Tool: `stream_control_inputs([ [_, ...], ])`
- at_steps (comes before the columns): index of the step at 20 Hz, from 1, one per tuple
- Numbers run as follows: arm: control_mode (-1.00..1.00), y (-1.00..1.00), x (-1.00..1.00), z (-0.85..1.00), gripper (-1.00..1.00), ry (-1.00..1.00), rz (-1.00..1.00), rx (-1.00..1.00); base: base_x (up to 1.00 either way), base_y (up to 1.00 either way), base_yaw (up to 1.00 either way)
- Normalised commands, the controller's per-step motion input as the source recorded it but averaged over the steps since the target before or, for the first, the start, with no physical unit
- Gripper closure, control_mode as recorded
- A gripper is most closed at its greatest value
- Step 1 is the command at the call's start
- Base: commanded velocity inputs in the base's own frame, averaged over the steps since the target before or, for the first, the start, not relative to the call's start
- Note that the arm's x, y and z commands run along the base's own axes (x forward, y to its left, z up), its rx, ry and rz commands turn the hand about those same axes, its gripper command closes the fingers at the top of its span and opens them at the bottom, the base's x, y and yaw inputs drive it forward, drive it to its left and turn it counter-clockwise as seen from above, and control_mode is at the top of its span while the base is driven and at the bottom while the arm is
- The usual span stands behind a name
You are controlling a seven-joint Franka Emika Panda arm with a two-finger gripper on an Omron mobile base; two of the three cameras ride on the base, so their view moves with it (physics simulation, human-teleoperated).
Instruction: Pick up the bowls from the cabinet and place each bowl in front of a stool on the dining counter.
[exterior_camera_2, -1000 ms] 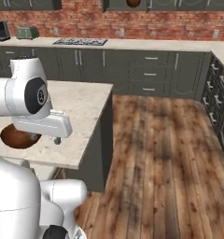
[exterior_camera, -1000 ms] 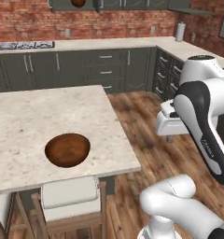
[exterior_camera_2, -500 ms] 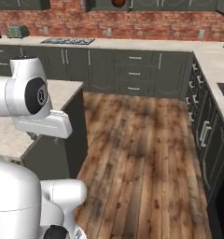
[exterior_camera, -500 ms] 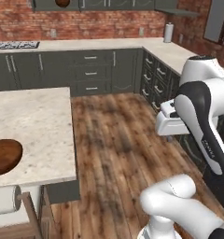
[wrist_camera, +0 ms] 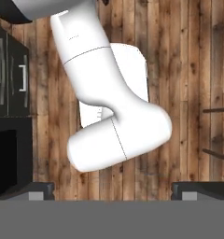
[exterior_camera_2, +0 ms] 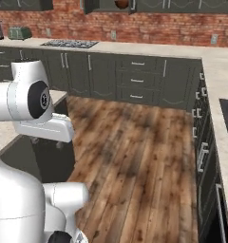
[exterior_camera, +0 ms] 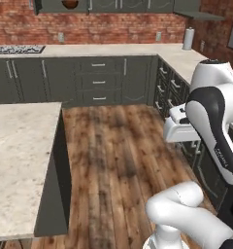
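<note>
Left base view: the white arm is folded high at the right; a glossy reddish-brown wooden bowl [exterior_camera: 70, 4] sits in the dark grey wall cabinet [exterior_camera: 55, 6], and the beige speckled dining counter [exterior_camera: 19, 160] lies at left.

Right base view: the same bowl [exterior_camera_2: 121, 4] shows top centre in the cabinet.

Hand view: the gripper [wrist_camera: 112, 190] points down at the plank floor [wrist_camera: 188, 70], fingers spread wide, holding nothing.

Bowl [exterior_camera: 70, 4] on cabinet [exterior_camera: 50, 6] shelf; hob [exterior_camera_2: 71, 43] on worktop [exterior_camera_2: 149, 50].

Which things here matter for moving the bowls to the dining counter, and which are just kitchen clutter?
Part of the job:
- bowl in the open wall cabinet
- dining counter, at the left
- gripper, jaws wide apart, holding nothing

Just lying about:
- gas hob
- toaster
- paper towel roll
- drawer units
</note>
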Motion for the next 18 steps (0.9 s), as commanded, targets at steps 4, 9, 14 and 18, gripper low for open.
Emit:
stream_control_inputs([
  [4,1.0,0.0,0.0,0.0,-1.0,0.0,0.0,0.0,1.0,-0.03,0.02],
  [9,1.0,0.0,0.0,0.0,-1.0,0.0,0.0,0.0,1.0,0.0,0.0],
  [14,1.0,0.0,0.0,0.0,-1.0,0.0,0.0,0.0,1.0,0.24,0.0],
  [18,1.0,0.0,0.0,0.0,-1.0,0.0,0.0,0.0,1.0,0.01,0.0],
])
